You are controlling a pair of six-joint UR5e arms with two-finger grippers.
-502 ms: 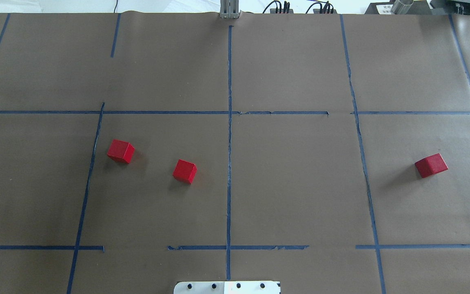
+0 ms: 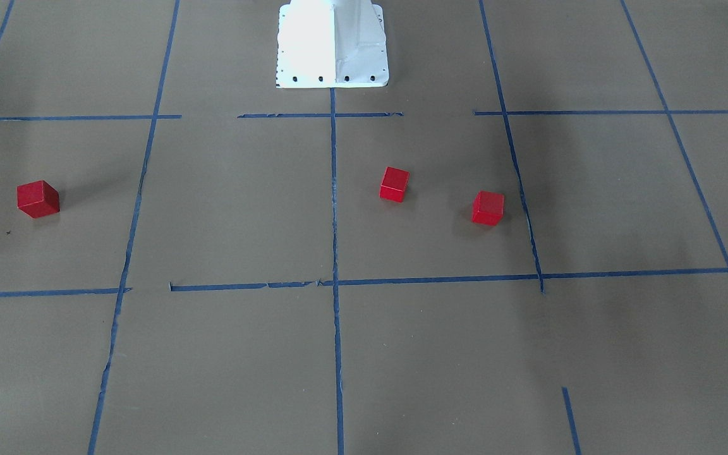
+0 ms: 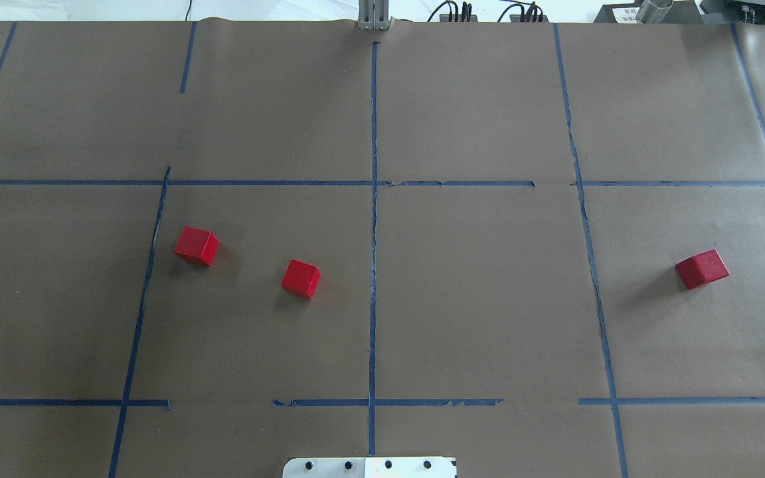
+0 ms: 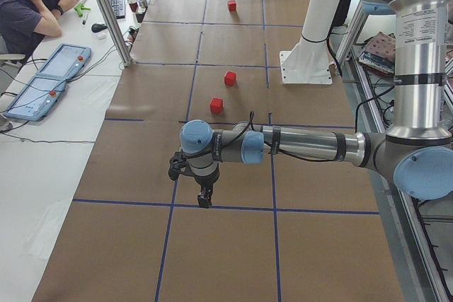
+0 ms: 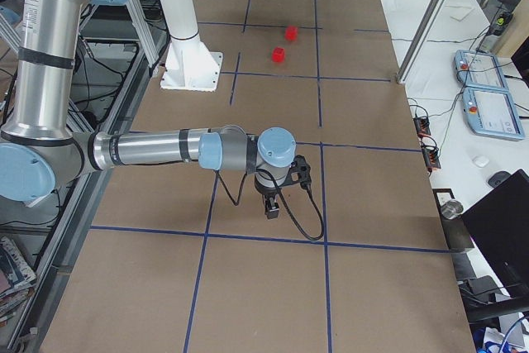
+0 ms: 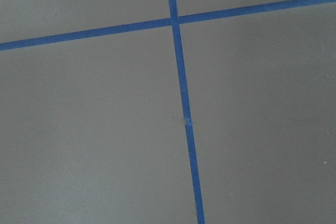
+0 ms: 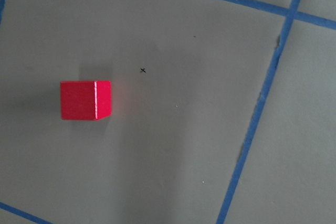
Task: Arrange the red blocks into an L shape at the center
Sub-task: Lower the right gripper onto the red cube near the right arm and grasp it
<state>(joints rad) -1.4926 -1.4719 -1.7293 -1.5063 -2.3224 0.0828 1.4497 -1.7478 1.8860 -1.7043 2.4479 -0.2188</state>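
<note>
Three red blocks lie apart on the brown paper. Two sit in the left half of the center cell (image 3: 482,292): one (image 3: 196,245) by its left border, one (image 3: 301,279) nearer the middle tape line. The third (image 3: 702,269) lies in the cell to the right. The front view shows them mirrored (image 2: 488,208), (image 2: 394,184), (image 2: 38,198). The right wrist view shows one block (image 7: 85,100) and no fingers. My left gripper (image 4: 204,199) hangs over an outer cell, far from the blocks, and my right gripper hangs near the third block. I cannot tell if they are open or shut.
The white robot base (image 2: 332,44) stands at the near edge of the center column. Blue tape lines (image 6: 181,77) split the paper into cells. An operator (image 4: 32,5) sits at a side desk with control pads (image 4: 46,79).
</note>
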